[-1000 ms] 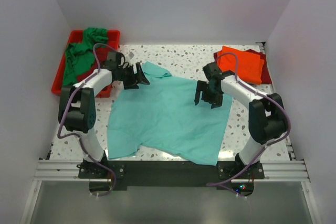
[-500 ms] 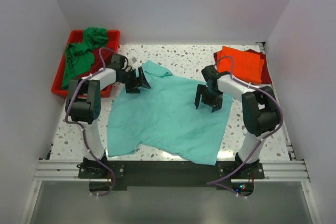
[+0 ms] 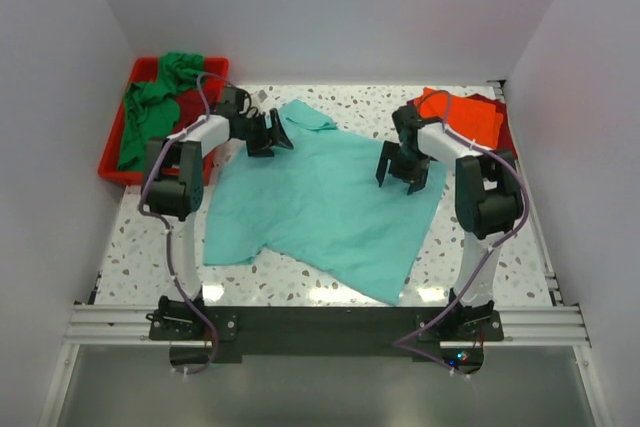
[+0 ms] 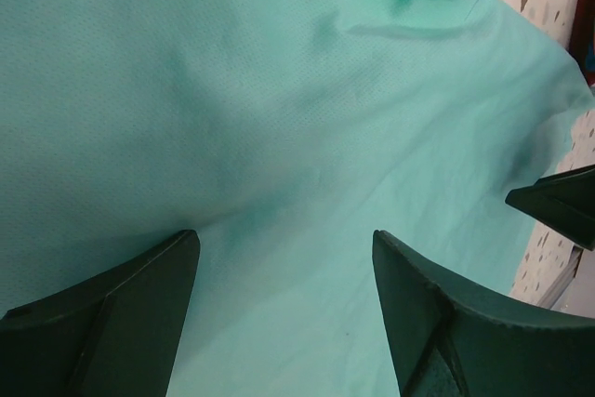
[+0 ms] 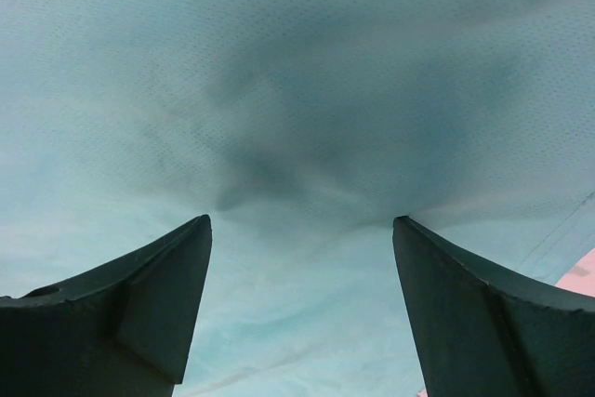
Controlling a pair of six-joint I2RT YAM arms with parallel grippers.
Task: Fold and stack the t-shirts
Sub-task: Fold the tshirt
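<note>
Light teal t-shirt [image 3: 320, 197] — soft fine-mesh knit, spread out and mildly rumpled. Left gripper [image 3: 272, 135], right gripper [image 3: 402, 173] — both released, jaws wide, cloth directly beneath each.

The red tray [image 3: 118, 175] crowds the far-left corner, the orange t-shirt stack [image 3: 470, 119] the far-right; bare table [image 3: 360, 107] lies between.
</note>
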